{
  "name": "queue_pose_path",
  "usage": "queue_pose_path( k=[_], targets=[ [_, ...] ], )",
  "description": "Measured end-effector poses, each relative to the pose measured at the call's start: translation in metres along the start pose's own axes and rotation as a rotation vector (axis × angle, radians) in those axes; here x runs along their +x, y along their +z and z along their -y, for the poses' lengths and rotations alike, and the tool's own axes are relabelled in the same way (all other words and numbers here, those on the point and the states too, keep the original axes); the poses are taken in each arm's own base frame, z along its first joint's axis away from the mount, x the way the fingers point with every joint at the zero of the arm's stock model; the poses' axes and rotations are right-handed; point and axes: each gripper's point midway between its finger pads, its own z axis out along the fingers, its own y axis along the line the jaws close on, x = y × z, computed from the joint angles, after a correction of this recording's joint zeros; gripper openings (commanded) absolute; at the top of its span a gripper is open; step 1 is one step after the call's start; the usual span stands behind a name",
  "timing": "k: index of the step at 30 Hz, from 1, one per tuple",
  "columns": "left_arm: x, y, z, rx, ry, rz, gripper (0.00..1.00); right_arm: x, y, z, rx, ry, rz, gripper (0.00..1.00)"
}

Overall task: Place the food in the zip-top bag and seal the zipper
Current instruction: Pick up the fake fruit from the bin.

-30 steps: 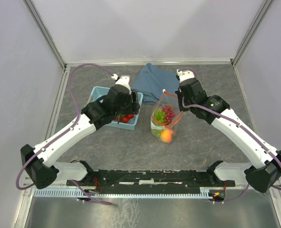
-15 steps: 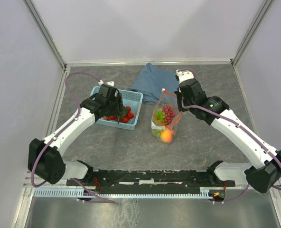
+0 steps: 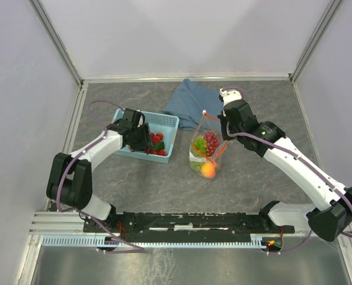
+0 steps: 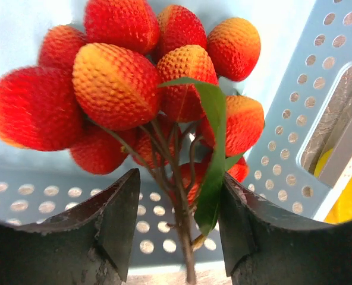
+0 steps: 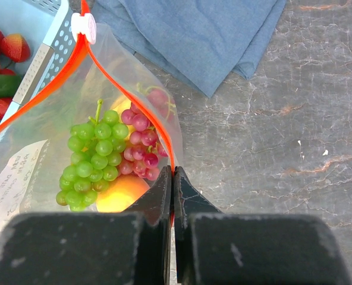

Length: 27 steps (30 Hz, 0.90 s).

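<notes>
chg: left arm swung back from basket's right side, elbow folded, now low inside light blue basket (image 3: 170,121) toward counter (image 3: 164,184) far-left corner | left end effector (image 4: 179,196) apart, straddling red fruit cluster's (image 4: 116,89) stem, no clamp yet; pickup looks next | right arm unmoved, right end effector (image 5: 173,178) clamped on zipper (image 5: 128,98), zip-top bag (image 3: 207,153) mid-counter, mouth open, unsealed

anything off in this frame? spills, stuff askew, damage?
Nothing stands out. No food lies loose on the table. The right gripper pinches the zipper edge of the zip-top bag, mouth open, grapes and a peach inside. The red fruit cluster sits in the basket, with the left gripper open around its stem.
</notes>
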Motion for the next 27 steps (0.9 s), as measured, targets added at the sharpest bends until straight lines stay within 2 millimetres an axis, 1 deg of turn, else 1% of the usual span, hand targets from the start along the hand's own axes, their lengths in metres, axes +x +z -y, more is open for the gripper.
queue_pose_path(
  k=[5, 10, 12, 14, 16, 20, 27],
  targets=[
    [0.006, 0.012, 0.0, 0.018, -0.006, -0.026, 0.43, 0.0, 0.001, -0.001, -0.006, 0.001, 0.003, 0.01],
    [0.006, 0.013, 0.004, 0.036, -0.02, -0.028, 0.21, 0.0, 0.002, -0.002, -0.008, 0.002, 0.004, 0.01],
    [0.005, 0.011, 0.005, 0.038, -0.024, -0.024, 0.15, 0.0, 0.002, -0.002, -0.008, 0.002, 0.004, 0.01],
    [0.003, 0.007, 0.006, 0.042, -0.024, -0.013, 0.1, 0.0, 0.002, -0.002, -0.009, 0.003, 0.006, 0.02],
    [-0.001, 0.001, 0.008, 0.052, -0.023, 0.008, 0.07, -0.001, 0.002, -0.002, -0.009, 0.003, 0.008, 0.01],
    [-0.012, -0.021, 0.014, 0.078, -0.018, 0.075, 0.04, 0.0, 0.002, -0.002, -0.009, 0.003, 0.006, 0.01],
    [-0.036, -0.074, 0.029, 0.145, -0.002, 0.231, 0.03, -0.001, 0.003, -0.003, -0.01, 0.005, 0.011, 0.01]
  ],
)
